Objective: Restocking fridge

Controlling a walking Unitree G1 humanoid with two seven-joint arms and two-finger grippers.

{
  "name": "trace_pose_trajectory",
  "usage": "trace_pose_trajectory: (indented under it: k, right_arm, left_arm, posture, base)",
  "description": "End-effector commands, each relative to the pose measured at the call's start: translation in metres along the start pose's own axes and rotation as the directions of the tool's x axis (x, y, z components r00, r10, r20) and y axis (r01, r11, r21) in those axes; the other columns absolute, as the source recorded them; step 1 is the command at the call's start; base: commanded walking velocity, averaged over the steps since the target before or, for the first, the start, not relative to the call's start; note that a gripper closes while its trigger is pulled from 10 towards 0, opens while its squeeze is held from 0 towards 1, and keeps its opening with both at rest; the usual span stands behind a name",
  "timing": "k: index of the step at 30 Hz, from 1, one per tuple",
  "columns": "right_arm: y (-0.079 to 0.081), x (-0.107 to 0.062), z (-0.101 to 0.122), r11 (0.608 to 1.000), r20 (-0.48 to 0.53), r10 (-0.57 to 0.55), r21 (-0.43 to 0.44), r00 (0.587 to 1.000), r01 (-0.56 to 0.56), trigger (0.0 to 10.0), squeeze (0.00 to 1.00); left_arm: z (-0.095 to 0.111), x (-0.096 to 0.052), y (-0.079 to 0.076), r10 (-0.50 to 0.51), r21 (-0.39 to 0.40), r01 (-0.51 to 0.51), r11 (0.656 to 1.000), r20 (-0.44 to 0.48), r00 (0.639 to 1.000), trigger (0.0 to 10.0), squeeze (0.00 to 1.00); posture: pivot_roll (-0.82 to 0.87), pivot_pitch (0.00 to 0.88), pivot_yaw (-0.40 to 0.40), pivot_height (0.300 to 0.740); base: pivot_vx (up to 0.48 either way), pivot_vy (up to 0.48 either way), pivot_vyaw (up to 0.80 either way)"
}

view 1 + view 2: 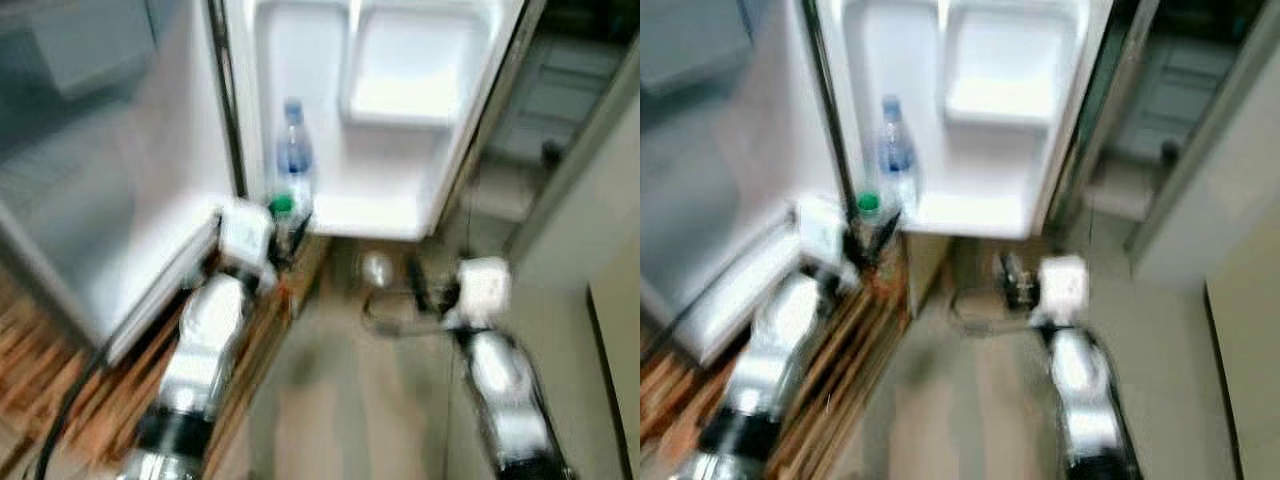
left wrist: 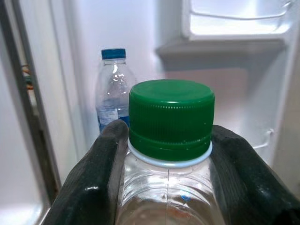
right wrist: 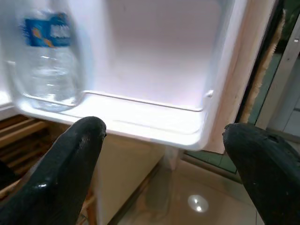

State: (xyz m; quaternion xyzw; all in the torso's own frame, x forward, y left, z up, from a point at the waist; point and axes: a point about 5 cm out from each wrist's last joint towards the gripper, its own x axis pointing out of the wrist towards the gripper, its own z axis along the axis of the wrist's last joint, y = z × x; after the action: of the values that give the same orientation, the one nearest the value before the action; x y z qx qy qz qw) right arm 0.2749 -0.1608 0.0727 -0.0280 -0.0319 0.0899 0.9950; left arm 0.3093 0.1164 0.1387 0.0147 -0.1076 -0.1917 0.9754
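Stocked: one blue-capped bottle (image 1: 294, 150) on the door shelf (image 1: 375, 215), frame centre. In transit: green-capped bottle (image 2: 171, 154), gripped by the left hand (image 1: 283, 232) just beside that shelf, apparently not yet placed; the head views are blurred. Right hand (image 3: 164, 154) open, empty, lower centre.

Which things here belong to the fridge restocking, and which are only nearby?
Job:
- green-capped bottle, held in left claw
- blue-capped water bottle on the lower door shelf
- right claw, open

Nearby:
- wooden slats
- tiled floor
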Motion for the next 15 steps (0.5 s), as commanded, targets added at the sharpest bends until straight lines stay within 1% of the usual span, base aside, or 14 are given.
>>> trace_pose_trajectory:
  k: [1, 2, 6, 8, 9, 10, 11, 12, 13, 15]
  right_arm:
    - [-0.011, -0.006, 0.0, 1.0, -0.002, -0.02, -0.008, 1.0, 0.02, 10.0, 0.0]
    - [-0.012, -0.008, -0.001, 1.0, -0.004, -0.019, -0.009, 1.0, 0.019, 10.0, 0.0]
    - [-0.013, -0.012, -0.002, 1.0, -0.01, -0.01, -0.009, 1.0, 0.01, 10.0, 0.0]
    - [-0.013, -0.015, -0.002, 1.0, -0.015, -0.001, -0.008, 1.0, 0.001, 10.0, 0.0]
    - [-0.013, -0.018, -0.003, 1.0, -0.021, 0.009, -0.01, 1.0, -0.01, 10.0, 0.0]
    - [-0.013, -0.018, -0.003, 1.0, -0.021, 0.009, -0.01, 1.0, -0.01, 10.0, 0.0]
    - [-0.013, -0.023, -0.005, 1.0, -0.033, 0.02, -0.013, 0.999, -0.021, 10.0, 0.0]
    - [-0.014, -0.025, -0.006, 1.0, -0.043, 0.025, -0.013, 0.999, -0.025, 10.0, 0.0]
    - [-0.014, -0.025, -0.006, 1.0, -0.043, 0.025, -0.013, 0.999, -0.025, 10.0, 0.0]
    - [-0.014, -0.026, -0.007, 0.999, -0.05, 0.031, -0.015, 0.998, -0.032, 10.0, 0.0]
  left_arm:
    - [0.014, 0.013, -0.014, -0.05, 0.001, 0.05, 0.999, 0.071, 0.996, 10.0, 0.0]
    - [0.017, 0.015, -0.015, -0.061, -0.002, 0.061, 0.998, 0.082, 0.995, 10.0, 0.0]
    - [0.023, 0.017, -0.017, -0.085, -0.007, 0.087, 0.996, 0.101, 0.991, 10.0, 0.0]
    - [0.029, 0.018, -0.021, -0.149, -0.032, 0.153, 0.988, 0.112, 0.982, 10.0, 0.0]
    - [0.035, 0.018, -0.023, -0.217, -0.051, 0.223, 0.973, 0.115, 0.969, 10.0, 0.0]
    - [0.035, 0.018, -0.023, -0.217, -0.051, 0.223, 0.973, 0.115, 0.969, 10.0, 0.0]
    - [0.042, 0.018, -0.028, -0.342, -0.077, 0.35, 0.934, 0.101, 0.934, 10.0, 0.0]
    - [0.047, 0.018, -0.029, -0.415, -0.077, 0.423, 0.903, 0.096, 0.904, 10.0, 0.0]
    - [0.047, 0.018, -0.029, -0.415, -0.077, 0.423, 0.903, 0.096, 0.904, 10.0, 0.0]
    - [0.054, 0.021, -0.029, -0.452, -0.067, 0.46, 0.885, 0.106, 0.886, 10.0, 0.0]
  posture:
    - [-0.11, 0.0, 0.003, 0.74]
    - [-0.11, 0.0, 0.004, 0.74]
    - [-0.12, 0.0, 0.008, 0.74]
    - [-0.12, 0.0, 0.006, 0.74]
    - [-0.12, 0.0, 0.003, 0.74]
    - [-0.12, 0.0, 0.003, 0.74]
    - [-0.12, 0.0, 0.001, 0.74]
    - [-0.13, 0.0, 0.0, 0.74]
    - [-0.13, 0.0, 0.0, 0.74]
    - [-0.13, 0.0, 0.001, 0.74]
  base:
    - [0.48, 0.0, 0.0]
    - [0.48, 0.0, 0.0]
    - [0.48, 0.0, 0.0]
    - [0.0, 0.0, 0.0]
    - [0.0, 0.0, 0.0]
    - [0.0, 0.0, 0.0]
    - [0.0, 0.0, 0.0]
    - [0.0, 0.0, 0.0]
    - [0.0, 0.0, 0.0]
    - [0.0, 0.0, 0.0]
